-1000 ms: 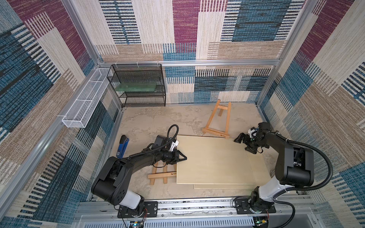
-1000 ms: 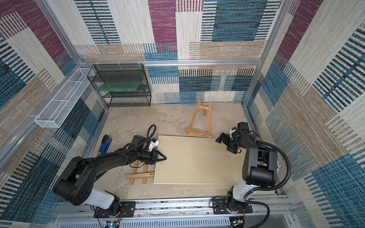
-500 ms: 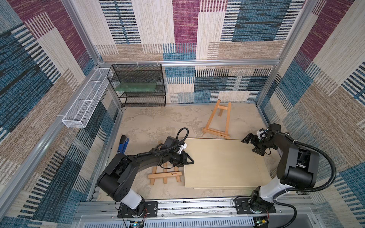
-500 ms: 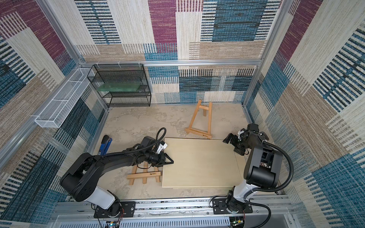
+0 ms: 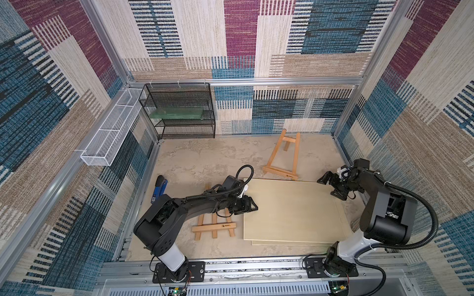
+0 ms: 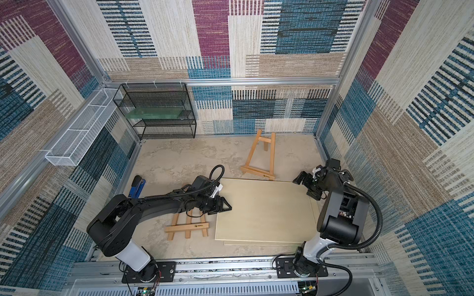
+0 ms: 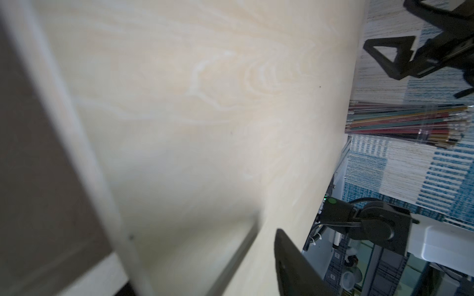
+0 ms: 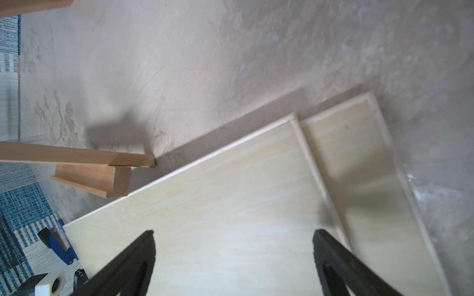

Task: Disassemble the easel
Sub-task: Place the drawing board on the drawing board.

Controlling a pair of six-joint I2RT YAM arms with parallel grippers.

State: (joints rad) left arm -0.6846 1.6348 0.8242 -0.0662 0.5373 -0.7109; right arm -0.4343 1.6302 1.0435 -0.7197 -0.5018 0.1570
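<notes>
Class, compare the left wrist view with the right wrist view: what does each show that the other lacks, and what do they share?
Only the left wrist view: a bundle of coloured sticks in a clear case, against the patterned wall. Only the right wrist view: a wooden easel foot and a blue tool. Both: the pale top board.

Open counter point(image 5: 205, 159) lies between the wire shelf point(image 5: 177, 96) and the standing easel point(image 5: 279, 172); stacked boards point(image 5: 292, 210) cover the near right, with a flat easel frame point(image 5: 215, 227) just beside them.
</notes>
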